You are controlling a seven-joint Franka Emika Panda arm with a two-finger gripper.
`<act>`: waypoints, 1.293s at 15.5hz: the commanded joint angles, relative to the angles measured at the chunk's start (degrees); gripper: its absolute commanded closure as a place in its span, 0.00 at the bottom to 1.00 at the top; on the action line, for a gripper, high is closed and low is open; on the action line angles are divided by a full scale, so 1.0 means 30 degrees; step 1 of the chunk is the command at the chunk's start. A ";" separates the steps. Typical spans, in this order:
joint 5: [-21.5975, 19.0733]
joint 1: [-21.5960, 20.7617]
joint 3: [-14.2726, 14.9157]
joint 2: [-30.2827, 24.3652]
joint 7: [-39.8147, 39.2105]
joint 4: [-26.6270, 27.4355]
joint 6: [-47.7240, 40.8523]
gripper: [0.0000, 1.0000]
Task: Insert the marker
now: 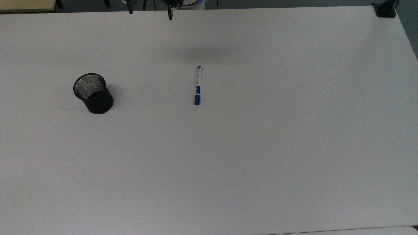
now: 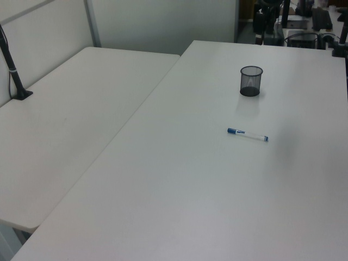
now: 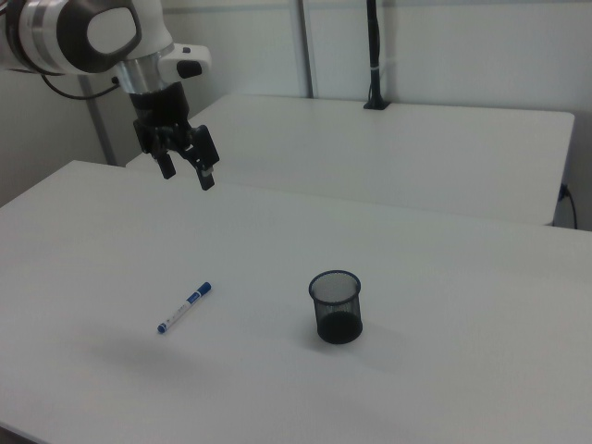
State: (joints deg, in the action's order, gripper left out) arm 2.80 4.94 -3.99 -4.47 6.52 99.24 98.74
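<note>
The marker (image 1: pixel 198 85) lies flat on the white table, white barrel with a blue cap and blue end; it also shows as the marker (image 2: pixel 247 134) and the marker (image 3: pixel 183 307). A black mesh cup (image 1: pixel 93 93) stands upright to the top view's left of it, seen too as the cup (image 2: pixel 251 80) and the cup (image 3: pixel 336 306). My gripper (image 3: pixel 188 174) hangs open high above the table, well apart from the marker, with nothing between its fingers. Its fingertips (image 1: pixel 169 14) poke in at the top view's upper edge.
The white table (image 1: pixel 261 147) spreads wide around both objects. A second white table (image 2: pixel 70 119) adjoins it. A black clamp mount (image 1: pixel 385 9) sits at the top view's upper right corner, and a black pole (image 3: pixel 374 55) stands on the far table.
</note>
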 commanded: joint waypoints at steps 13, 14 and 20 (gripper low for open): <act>-0.0319 0.0081 -0.0048 0.0114 -0.0475 -0.0268 -0.0041 0.00; -0.0319 0.0081 -0.0048 0.0114 -0.0765 -0.0268 -0.0099 0.00; 0.0410 -0.0181 -0.0252 0.0989 -0.5393 0.0142 -0.0129 0.00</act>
State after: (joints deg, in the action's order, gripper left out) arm 2.81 4.94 -4.03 -3.99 -3.22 99.39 98.74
